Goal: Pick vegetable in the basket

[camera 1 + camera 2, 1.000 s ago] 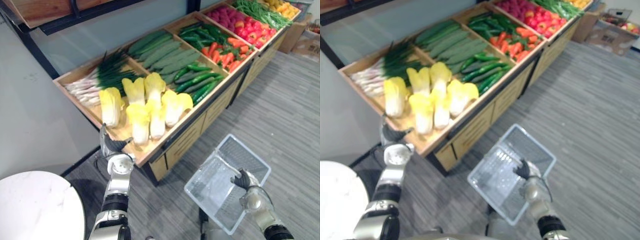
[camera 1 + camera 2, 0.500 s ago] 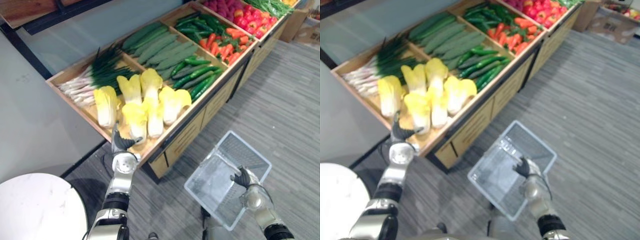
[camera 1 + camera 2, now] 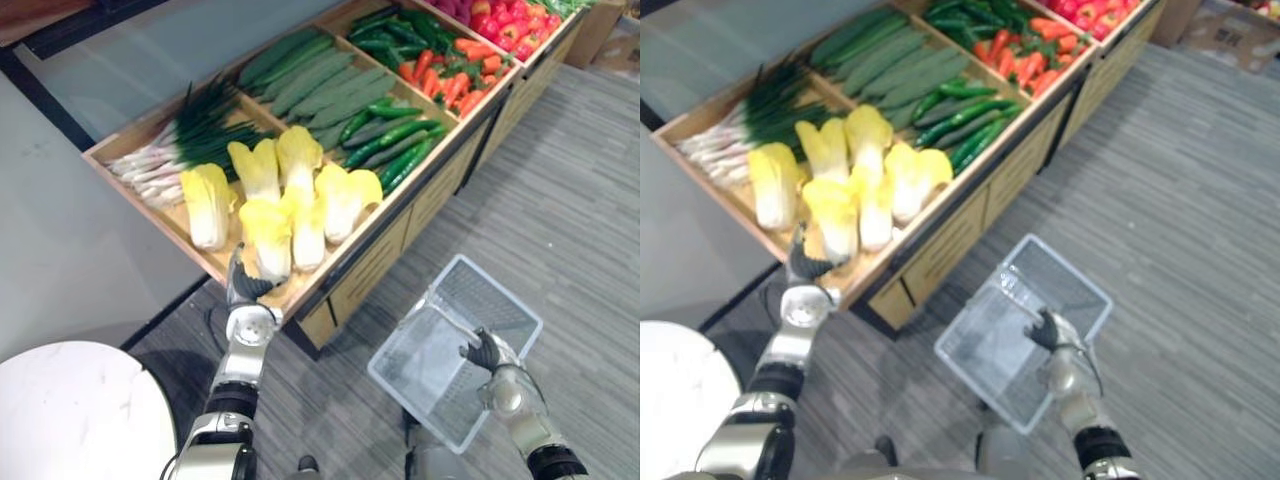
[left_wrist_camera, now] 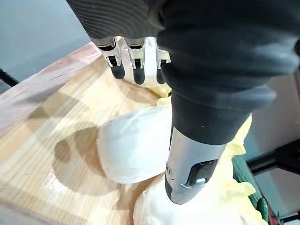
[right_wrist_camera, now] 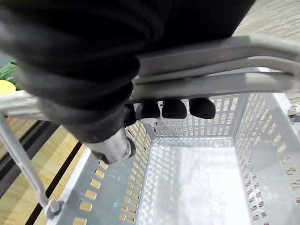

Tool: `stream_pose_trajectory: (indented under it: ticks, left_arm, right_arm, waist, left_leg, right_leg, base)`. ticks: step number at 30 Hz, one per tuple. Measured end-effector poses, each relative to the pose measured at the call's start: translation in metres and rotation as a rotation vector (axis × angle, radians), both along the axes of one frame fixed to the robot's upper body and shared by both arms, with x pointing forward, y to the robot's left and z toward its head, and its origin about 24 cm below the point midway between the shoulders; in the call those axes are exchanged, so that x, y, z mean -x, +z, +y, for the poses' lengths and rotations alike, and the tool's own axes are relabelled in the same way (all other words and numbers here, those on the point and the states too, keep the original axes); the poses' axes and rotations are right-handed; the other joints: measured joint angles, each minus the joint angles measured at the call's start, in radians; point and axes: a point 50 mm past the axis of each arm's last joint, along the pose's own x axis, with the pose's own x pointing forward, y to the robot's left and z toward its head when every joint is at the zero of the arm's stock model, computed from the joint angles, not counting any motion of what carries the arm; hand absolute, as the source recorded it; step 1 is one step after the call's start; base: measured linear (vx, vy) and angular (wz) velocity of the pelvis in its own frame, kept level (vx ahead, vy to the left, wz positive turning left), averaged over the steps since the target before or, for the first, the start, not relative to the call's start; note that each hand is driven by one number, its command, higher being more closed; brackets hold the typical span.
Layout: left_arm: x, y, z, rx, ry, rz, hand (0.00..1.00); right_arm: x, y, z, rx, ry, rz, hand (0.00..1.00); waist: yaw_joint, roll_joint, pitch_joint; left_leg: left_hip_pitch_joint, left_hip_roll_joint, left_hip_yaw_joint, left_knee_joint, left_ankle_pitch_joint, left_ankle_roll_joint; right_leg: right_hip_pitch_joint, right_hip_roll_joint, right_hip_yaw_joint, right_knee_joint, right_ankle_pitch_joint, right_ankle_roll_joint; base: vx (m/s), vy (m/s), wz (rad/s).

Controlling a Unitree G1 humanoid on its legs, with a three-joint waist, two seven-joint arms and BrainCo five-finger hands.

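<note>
Because nearer: left hand (image 3: 245, 287) for the pick. Fingers apart, empty, at wooden bin's (image 3: 170, 212) front edge; nearest cabbage (image 3: 267, 235) just beyond fingertips, white base toward hand, long axis running away. Right hand (image 3: 487, 352) clamped on basket (image 3: 412, 316) handle, well apart.

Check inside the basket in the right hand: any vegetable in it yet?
No. The basket shows a bare perforated floor and walls; the right hand, fingers curled round the handle, hides the part beneath it.
</note>
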Motion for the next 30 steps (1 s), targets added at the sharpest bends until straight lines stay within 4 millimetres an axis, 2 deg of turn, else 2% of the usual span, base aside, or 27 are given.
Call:
stream_pose_trajectory:
  ticks: [5, 9, 15, 18, 19, 24, 30]
  left_arm:
    - [-0.002, -0.003, 0.002, -0.001, 0.001, 0.023, 0.0]
    - [-0.01, 0.006, 0.008, -0.023, -0.004, 0.014, 0.0]
    - [-0.026, 0.018, 0.004, -0.016, -0.008, 0.0, 0.0]
    - [-0.032, 0.031, 0.009, -0.013, 0.036, -0.045, 0.0]
    - [-0.035, 0.035, 0.012, -0.018, 0.049, -0.052, 1.0]
    - [-0.045, 0.052, 0.021, -0.037, 0.072, -0.08, 1.0]
    - [-0.045, 0.058, 0.031, -0.048, 0.101, -0.095, 1.0]
  right_arm:
    - [-0.003, 0.002, 0.001, 0.0, 0.003, -0.01, 1.0]
    - [-0.008, 0.006, 0.002, 0.0, 0.008, -0.024, 1.0]
    - [-0.021, 0.019, 0.003, 0.007, 0.02, -0.074, 1.0]
    - [-0.027, 0.025, 0.004, 0.009, 0.028, -0.094, 1.0]
    - [-0.029, 0.026, 0.005, 0.009, 0.03, -0.101, 1.0]
    - [-0.037, 0.038, 0.009, 0.002, 0.043, -0.152, 1.0]
    - [-0.041, 0.043, 0.01, 0.002, 0.048, -0.167, 1.0]
  waist:
    - [0.0, -0.001, 0.013]
    - [0.0, -0.004, 0.025]
    - [-0.002, -0.016, 0.058]
    - [-0.001, -0.021, 0.071]
    - [-0.001, -0.021, 0.076]
    - [-0.001, -0.031, 0.093]
    - [-0.001, -0.047, 0.108]
  left_leg:
    - [-0.002, 0.0, 0.003, -0.001, 0.001, 0.0]
    - [-0.024, -0.002, 0.005, 0.0, 0.003, 0.0]
    - [-0.072, -0.007, 0.016, 0.016, 0.002, 0.001]
    - [-0.097, -0.009, 0.021, 0.028, 0.0, 0.002]
    - [-0.106, -0.007, 0.02, 0.04, -0.005, 0.002]
    - [-0.145, -0.004, 0.028, 0.082, -0.025, 0.001]
    - [-0.147, 0.01, 0.04, 0.109, -0.037, -0.007]
  right_leg:
    - [-0.003, 0.001, 0.001, 0.0, 0.0, 0.0]
    - [-0.027, 0.001, 0.006, 0.0, 0.001, -0.001]
    - [-0.074, -0.001, 0.03, 0.001, 0.014, 0.01]
    - [-0.096, 0.0, 0.042, 0.001, 0.019, 0.01]
    - [-0.1, 0.001, 0.043, 0.001, 0.019, 0.01]
    - [-0.128, 0.007, 0.061, 0.001, 0.023, 0.013]
    - [-0.129, 0.016, 0.075, 0.001, 0.022, 0.014]
  base:
    - [0.0, 0.0, 0.0]
    - [0.0, 0.0, 0.0]
    - [0.01, -0.01, -0.06]
    - [0.0, -0.01, -0.04]
    - [0.0, 0.0, 0.0]
    - [-0.02, -0.023, -0.07]
    - [-0.01, -0.02, -0.09]
